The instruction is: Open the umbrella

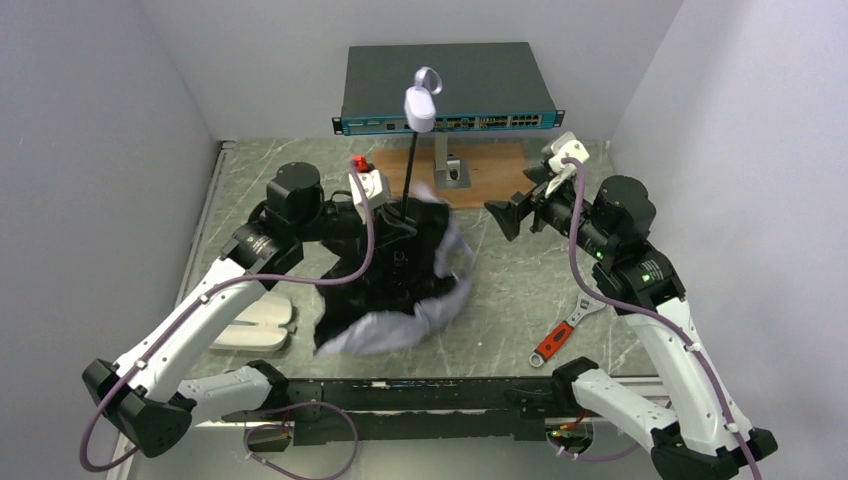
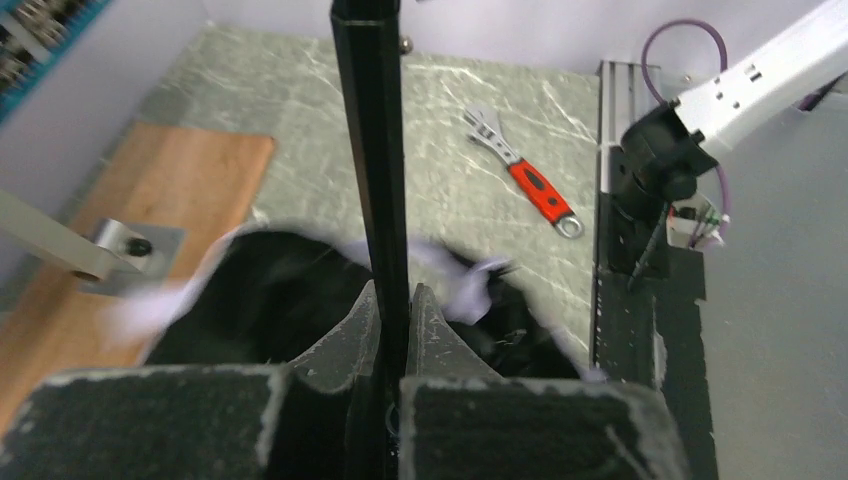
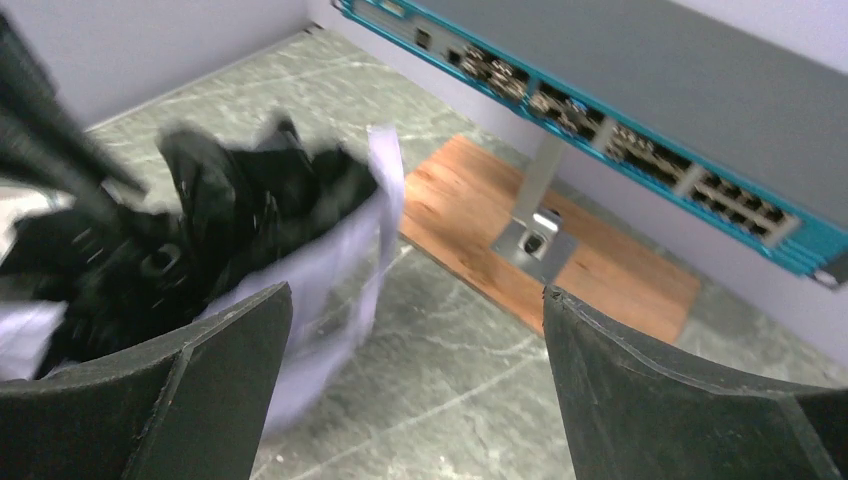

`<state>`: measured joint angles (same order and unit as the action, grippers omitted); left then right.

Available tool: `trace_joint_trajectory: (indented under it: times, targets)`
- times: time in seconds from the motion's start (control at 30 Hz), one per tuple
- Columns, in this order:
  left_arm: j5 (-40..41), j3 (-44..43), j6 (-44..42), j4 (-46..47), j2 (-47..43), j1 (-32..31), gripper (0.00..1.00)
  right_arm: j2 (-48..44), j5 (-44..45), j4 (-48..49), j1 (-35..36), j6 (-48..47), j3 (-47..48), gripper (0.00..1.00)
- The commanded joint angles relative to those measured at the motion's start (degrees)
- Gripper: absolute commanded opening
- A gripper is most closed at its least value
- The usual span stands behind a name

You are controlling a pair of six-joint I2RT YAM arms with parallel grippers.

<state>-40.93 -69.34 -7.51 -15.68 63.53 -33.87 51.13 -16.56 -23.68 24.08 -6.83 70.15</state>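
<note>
**Inspector:** Position of the umbrella [image 1: 395, 275]?

**Assessor:** Centre of the overhead view, held inverted. The canopy [image 1: 380, 320] hangs crumpled above the desk [image 1: 500, 300], black inside showing and a pale edge at lower right. The shaft [image 1: 412, 165] rises to the pale handle [image 1: 420, 108] at upper centre. The canopy is not spread, and it is blurred in all views.

**Inspector:** Pincers?

**Assessor:** The left pincer [image 2: 392, 300] is pressed together on the shaft just above the canopy. The right pincer [image 3: 415, 295] is spread and holds nothing. It sits right of centre, facing the canopy and apart from it.

**Inspector:** Recommendation for the step in hand?

**Assessor:** In my judgement the left clamp should hold firm and steady the shaft upright. The right pincer should come in low along the shaft and take the sliding collar, not loose fabric. I cannot locate that collar, because folds hide it. It should push along the shaft's line only, since a sideways load could bend the thin shaft.

**Inspector:** Hazards?

**Assessor:** The canopy needs room to spread. The wrench [image 1: 562, 335] at lower right and the cream case [image 1: 255, 325] at lower left lie near.
</note>
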Motion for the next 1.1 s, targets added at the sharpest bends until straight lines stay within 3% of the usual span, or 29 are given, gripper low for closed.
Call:
trace_joint_trajectory:
  times: [0.0,0.07,0.1,0.17,0.27,0.3,0.33,0.43,0.5,0.67,0.8,0.9,1.07]
  targets:
    - [5.88,-1.66,-5.01,3.58,-0.25,6.76,0.0,-2.72,1.78,-4.67,-2.88,0.36,-0.23,0.97]
    - [7.96,-3.02,-6.34,2.67,0.83,12.36,0.0,-4.51,0.78,-6.29,-4.49,-0.01,-0.48,0.98]
    - [10.0,-5.04,-11.37,-0.67,1.84,11.65,0.0,-5.17,0.16,-6.7,-5.17,0.09,-0.8,0.99]
    - [12.16,-6.24,-18.48,-4.03,2.22,3.96,0.0,-6.25,-1.32,-6.94,-6.33,0.7,-1.69,0.99]
    - [9.75,-5.3,-18.94,-5.14,1.48,-11.15,0.0,-6.8,-3.46,-6.33,-7.07,1.53,-3.12,0.99]
    - [8.63,-5.09,-17.64,-5.11,1.26,-12.87,0.0,-6.83,-3.96,-6.29,-7.1,1.62,-3.1,0.99]
    - [9.59,-4.47,-16.27,-3.65,1.03,-12.71,0.0,-6.76,-4.64,-6.48,-7.12,1.54,-3.06,0.99]
    - [9.5,-5.01,-7.02,3.48,2.73,3.83,0.0,-7.03,-6.19,-7.53,-7.12,0.93,-3.48,0.99]
    - [8.93,-11.85,-5.24,0.74,6.04,9.19,0.0,-7.62,-7.39,-7.52,-7.08,1.29,-4.73,0.99]
    - [1.63,-12.0,2.23,3.86,5.87,2.36,0.0,-8.42,-11.46,-0.52,-7.08,9.95,-9.01,1.0]
    - [-2.03,-12.7,6.95,5.42,6.17,3.41,0.0,-6.4,-15.51,2.22,-7.13,11.08,-9.7,1.0]
    - [-5.77,-12.62,11.4,7.22,5.99,4.2,0.0,-5.3,-25.37,6.06,-7.01,7.43,-10.73,0.97]
    - [-9.0,-13.8,17.66,10.84,7.6,4.18,0.0,-2.71,-25.09,19.0,-2.63,9.27,-14.35,0.91]
